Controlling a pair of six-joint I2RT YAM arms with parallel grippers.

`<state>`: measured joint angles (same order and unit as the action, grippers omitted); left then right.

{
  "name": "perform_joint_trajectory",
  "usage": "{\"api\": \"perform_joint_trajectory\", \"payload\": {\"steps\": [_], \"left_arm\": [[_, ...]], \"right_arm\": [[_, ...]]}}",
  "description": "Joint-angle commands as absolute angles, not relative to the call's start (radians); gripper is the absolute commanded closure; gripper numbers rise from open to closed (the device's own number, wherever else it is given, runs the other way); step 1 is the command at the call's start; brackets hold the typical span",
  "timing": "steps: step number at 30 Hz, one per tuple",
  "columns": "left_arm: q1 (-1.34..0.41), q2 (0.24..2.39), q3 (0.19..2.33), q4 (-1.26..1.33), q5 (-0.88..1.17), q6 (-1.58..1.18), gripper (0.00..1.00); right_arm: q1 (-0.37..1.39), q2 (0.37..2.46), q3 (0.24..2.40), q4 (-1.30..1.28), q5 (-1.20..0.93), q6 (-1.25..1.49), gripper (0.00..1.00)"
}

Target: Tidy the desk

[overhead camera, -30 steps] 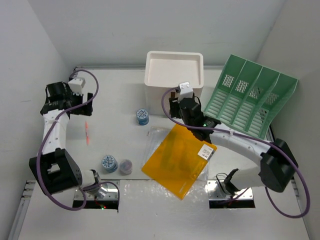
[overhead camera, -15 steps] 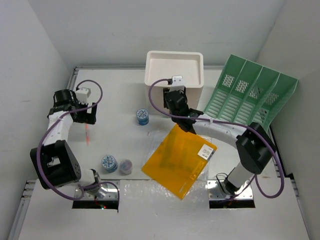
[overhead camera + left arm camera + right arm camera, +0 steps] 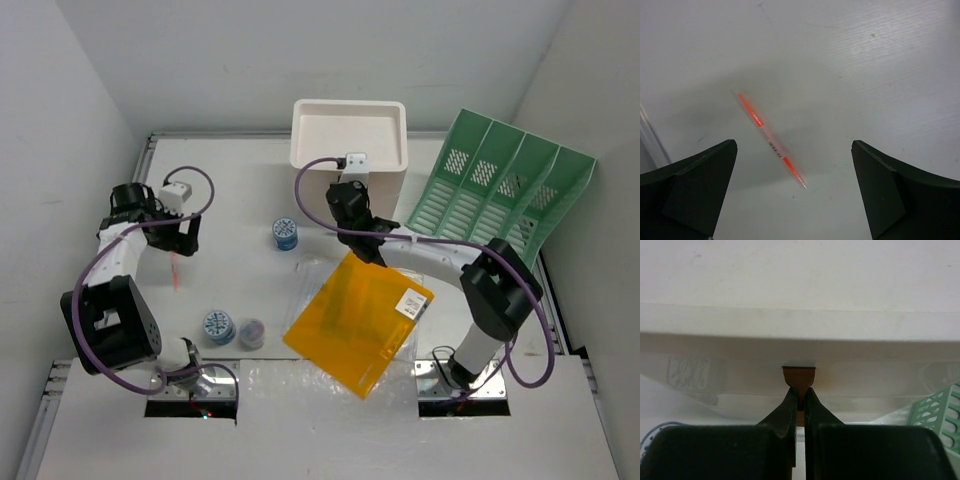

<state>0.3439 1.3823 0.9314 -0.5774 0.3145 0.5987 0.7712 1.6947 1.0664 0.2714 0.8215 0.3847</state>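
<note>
Brown tab pinched at white drawer box
The right gripper clamps the brown tab; the left gripper hangs spread wide over a red pen on the desk.

Your desk carries a white drawer box, with a green rack just right of it. Before the box lie an orange folder, tape rolls and a red pen.

My counter and the drawer box are plain white, and the file rack is green with dotted perforations. The folder is see-through orange with a white label, the pen is red with a clear middle, and the roll is patterned blue and white. My black right pincer pinches a brown tab.
</note>
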Motion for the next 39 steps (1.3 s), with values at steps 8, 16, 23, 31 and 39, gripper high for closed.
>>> {"api": "perform_joint_trajectory", "payload": {"steps": [8,16,23,31,39], "left_arm": [[0.304,1.368,0.983,-0.723,0.542,0.798,0.01],[0.197,1.367,0.985,-0.709,0.538,0.776,0.01],[0.110,1.371,1.069,-0.710,0.581,0.756,0.01],[0.110,1.359,1.157,-1.003,0.569,0.973,0.01],[0.100,1.175,1.128,-1.319,0.436,1.305,0.00]], "right_arm": [[0.831,1.490,0.870,0.253,0.703,0.453,1.00],[0.925,1.335,0.758,0.143,0.625,0.456,1.00],[1.031,1.223,0.726,0.014,0.608,0.457,1.00],[1.049,1.167,0.762,-0.112,0.445,0.374,0.54],[1.049,1.137,0.805,-0.169,0.266,0.192,0.02]]}}
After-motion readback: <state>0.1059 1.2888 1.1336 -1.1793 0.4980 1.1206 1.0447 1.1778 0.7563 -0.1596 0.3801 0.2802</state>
